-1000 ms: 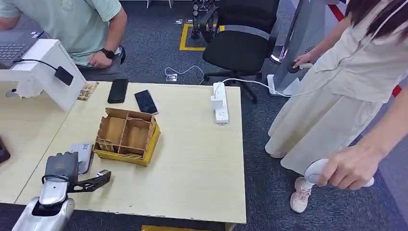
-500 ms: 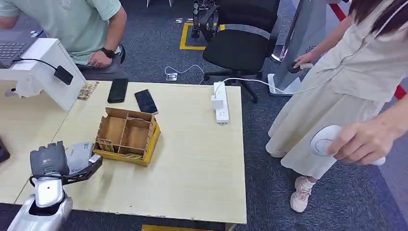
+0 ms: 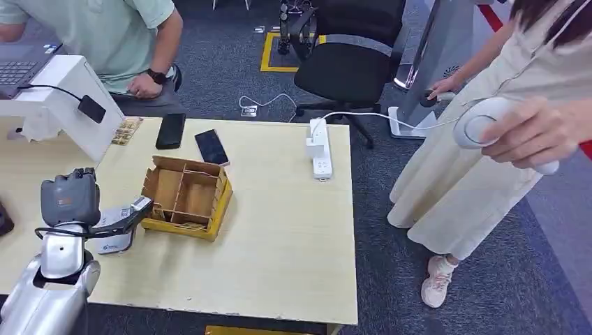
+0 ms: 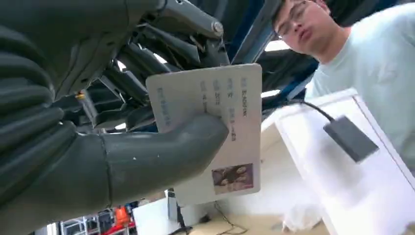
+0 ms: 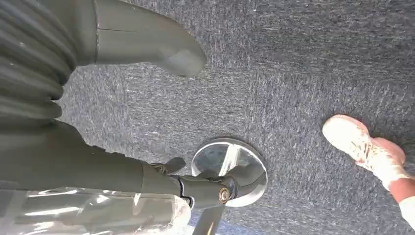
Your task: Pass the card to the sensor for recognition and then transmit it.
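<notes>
My left hand [image 3: 73, 202] hovers over the table's near left part and pinches a pale ID card [image 3: 114, 234] between thumb and fingers. Close up, the card [image 4: 215, 127] shows printed text and a small photo, and the thumb [image 4: 161, 152] presses on its face. The sensor, a small black reader [image 3: 91, 109] on a cable, hangs on a white stand [image 3: 66, 91] beyond the hand at the far left. From the left wrist, the reader [image 4: 350, 138] is past the card, apart from it. My right hand [image 5: 73, 122] hangs above the carpet, fingers apart and holding nothing.
A compartmented cardboard box [image 3: 185, 195] sits just right of my left hand. Two phones [image 3: 171, 130] [image 3: 211, 146] and a power strip [image 3: 319, 149] lie farther back. One person [image 3: 119, 35] sits behind the stand. Another, standing right of the table, holds a white round device [image 3: 478, 129].
My left hand has lifted from the table's front edge and moved away from me toward the white stand, carrying the card. The standing person's hand has raised the white device.
</notes>
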